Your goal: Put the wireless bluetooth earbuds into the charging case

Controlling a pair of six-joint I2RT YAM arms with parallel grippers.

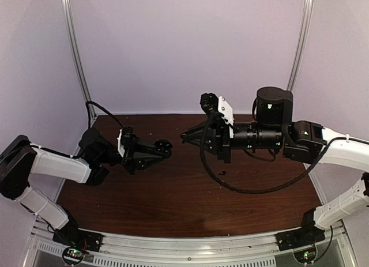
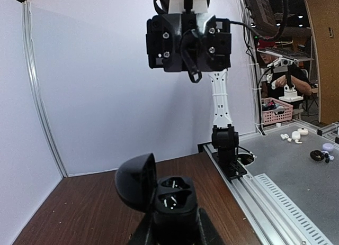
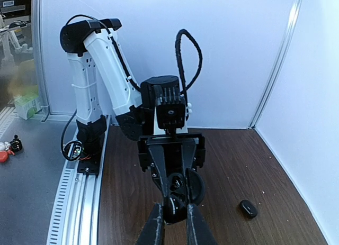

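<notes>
The case (image 2: 170,198) sat clamped between the fingers of my left gripper (image 1: 162,149), raised above the table (image 3: 238,160). Its lid (image 2: 136,181) was swung open beside two sockets. My right gripper (image 3: 174,216) pointed at the case with its fingers apart. I could not tell whether they pinched anything. One earbud (image 3: 247,208) lay on the table, below the case and apart from it.
</notes>
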